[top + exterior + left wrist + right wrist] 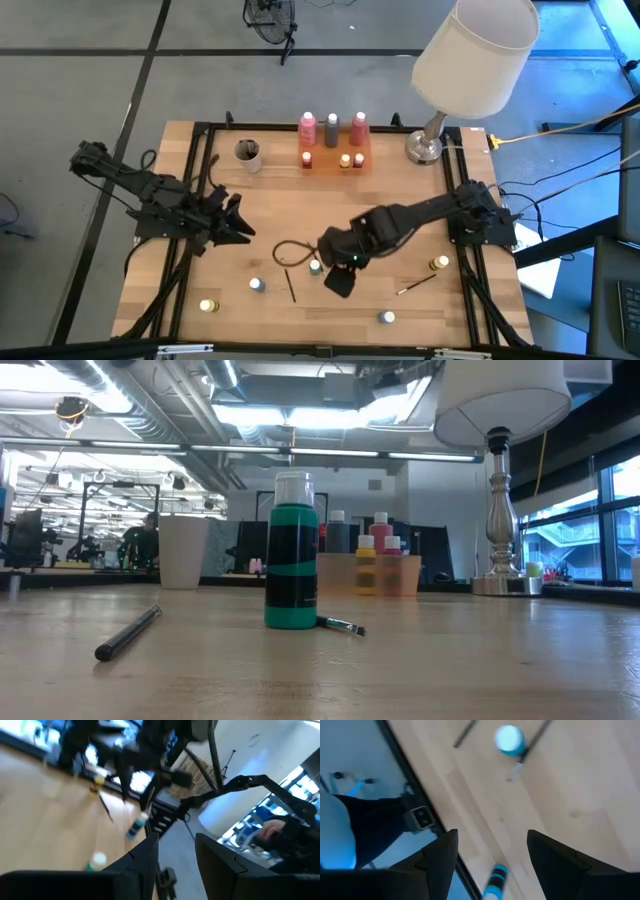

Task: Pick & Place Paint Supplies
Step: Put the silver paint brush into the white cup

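At the far edge of the desk (180, 200), the flat orange tray (335, 160) carries three tall white-capped bottles (332, 128), two pink and one grey, with three small pots (345, 161) in front of them. A beige cup (248, 152) stands to the tray's left and a lamp (470, 60) to its right.

Other supplies lie scattered over the near half: a white-lidded yellow pot (208, 306) near the left corner, a blue bottle (256, 285) beside it, a thin dark brush (290, 286), another blue bottle (387, 318) near the front edge, a second brush (417, 285) and a white-capped yellow pot (440, 263) on the right. From table height, a green bottle (291, 555) stands upright with a brush tip just beside its base.

The right gripper (338, 280) hovers over the middle of the desk, its fingers (440, 855) apart and holding nothing. The left gripper (238, 222) is moving at the left side, fingers (145, 857) also apart and empty.
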